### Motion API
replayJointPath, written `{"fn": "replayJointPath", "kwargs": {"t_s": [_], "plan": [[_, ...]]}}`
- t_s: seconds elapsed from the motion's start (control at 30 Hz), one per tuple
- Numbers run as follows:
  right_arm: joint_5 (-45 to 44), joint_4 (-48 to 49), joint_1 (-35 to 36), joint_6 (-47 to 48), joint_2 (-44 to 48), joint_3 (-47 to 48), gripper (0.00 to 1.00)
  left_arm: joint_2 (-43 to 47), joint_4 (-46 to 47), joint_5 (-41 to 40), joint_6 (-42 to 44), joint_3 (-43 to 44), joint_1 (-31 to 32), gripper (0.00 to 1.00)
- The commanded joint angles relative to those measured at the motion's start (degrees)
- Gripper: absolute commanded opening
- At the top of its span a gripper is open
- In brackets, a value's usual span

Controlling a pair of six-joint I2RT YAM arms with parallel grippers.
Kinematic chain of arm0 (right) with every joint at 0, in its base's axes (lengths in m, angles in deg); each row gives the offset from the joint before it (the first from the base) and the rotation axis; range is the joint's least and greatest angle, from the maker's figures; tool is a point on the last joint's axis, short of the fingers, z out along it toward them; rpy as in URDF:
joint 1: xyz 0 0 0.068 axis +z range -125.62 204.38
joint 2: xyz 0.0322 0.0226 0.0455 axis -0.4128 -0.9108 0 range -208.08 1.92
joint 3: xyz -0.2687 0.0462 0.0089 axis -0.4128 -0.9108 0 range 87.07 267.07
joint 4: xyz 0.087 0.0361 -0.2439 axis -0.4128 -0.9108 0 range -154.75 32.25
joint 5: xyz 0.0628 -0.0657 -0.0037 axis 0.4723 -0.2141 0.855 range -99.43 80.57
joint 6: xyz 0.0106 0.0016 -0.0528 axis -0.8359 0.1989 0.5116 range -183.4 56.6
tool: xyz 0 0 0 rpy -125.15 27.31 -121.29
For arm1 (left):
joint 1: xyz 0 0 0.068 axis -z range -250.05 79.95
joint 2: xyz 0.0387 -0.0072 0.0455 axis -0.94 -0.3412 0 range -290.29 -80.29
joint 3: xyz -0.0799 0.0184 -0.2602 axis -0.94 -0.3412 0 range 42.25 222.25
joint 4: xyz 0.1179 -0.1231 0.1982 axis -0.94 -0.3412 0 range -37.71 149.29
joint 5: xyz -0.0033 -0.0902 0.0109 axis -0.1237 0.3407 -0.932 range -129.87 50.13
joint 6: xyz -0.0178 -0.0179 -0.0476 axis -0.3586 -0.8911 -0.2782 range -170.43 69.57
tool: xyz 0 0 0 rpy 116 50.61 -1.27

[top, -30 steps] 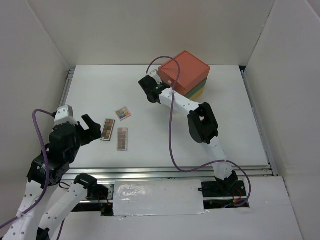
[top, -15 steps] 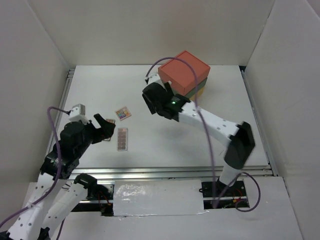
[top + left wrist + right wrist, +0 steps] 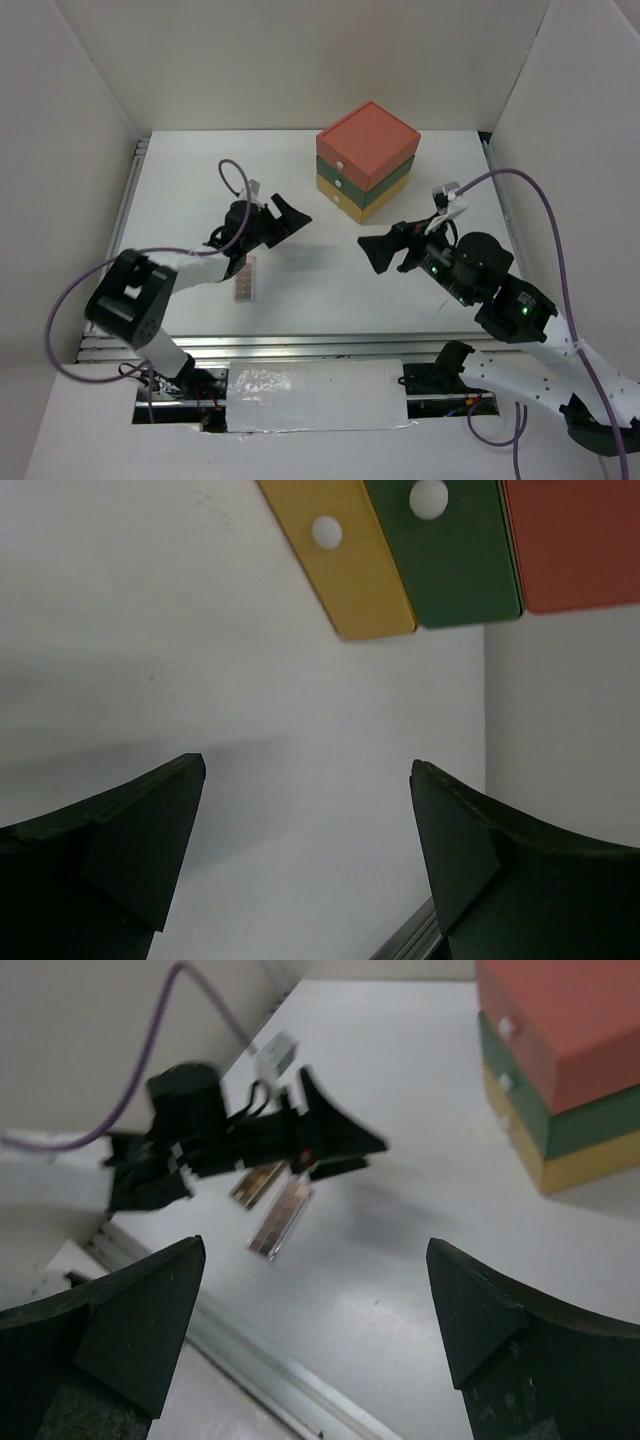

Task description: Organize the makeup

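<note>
Gaping wide and empty, left gripper (image 3: 307,767) and right gripper (image 3: 315,1247) are shown; one eyeshadow palette (image 3: 256,1184) is half-hidden.

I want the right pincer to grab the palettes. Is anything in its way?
Yes. The left pincer hangs open just above the palettes, on the side facing the right pincer. Nothing else shows between them.

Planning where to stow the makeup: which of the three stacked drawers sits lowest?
The yellow drawer. It rests directly on the table, with the green drawer on top of it and the orange drawer highest.
</note>
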Motion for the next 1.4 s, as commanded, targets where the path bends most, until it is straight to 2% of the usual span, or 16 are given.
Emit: {"fn": "replayJointPath", "kwargs": {"t_s": [0.0,0.17,0.23,0.4,0.47,0.67,0.83,1.37], "plan": [[12.8,4.6,0.2,-3.9,4.3,-5.8,1.00,-11.6,22.5,0.7,-4.9,7.7,0.6,0.97],[18.1,4.6,0.7,-6.5,7.8,-8.2,0.98,-30.7,32.0,1.6,-12.6,17.4,0.1,0.92],[20.2,4.5,0.9,-7.4,8.8,-8.5,0.98,-34.9,34.0,1.6,-13.7,19.9,-0.1,0.91],[21.5,3.1,1.2,-7.7,11.5,-8.7,0.97,-45.1,32.1,2.0,-15.9,29.2,0.1,0.89],[20.8,2.6,1.3,-7.7,12.1,-8.7,0.96,-48.1,31.5,2.2,-17.2,32.3,0.2,0.85],[19.9,2.9,1.3,-7.2,13.9,-8.8,0.96,-51.1,28.4,1.4,-18.1,35.6,0.4,0.81],[20.3,3.5,1.4,-6.9,13.0,-9.0,0.96,-52.0,27.6,1.0,-18.8,35.8,0.6,0.71],[19.9,3.8,1.3,-6.4,12.3,-9.9,0.96,-54.0,33.8,1.6,-22.2,34.0,2.6,0.68]]}}
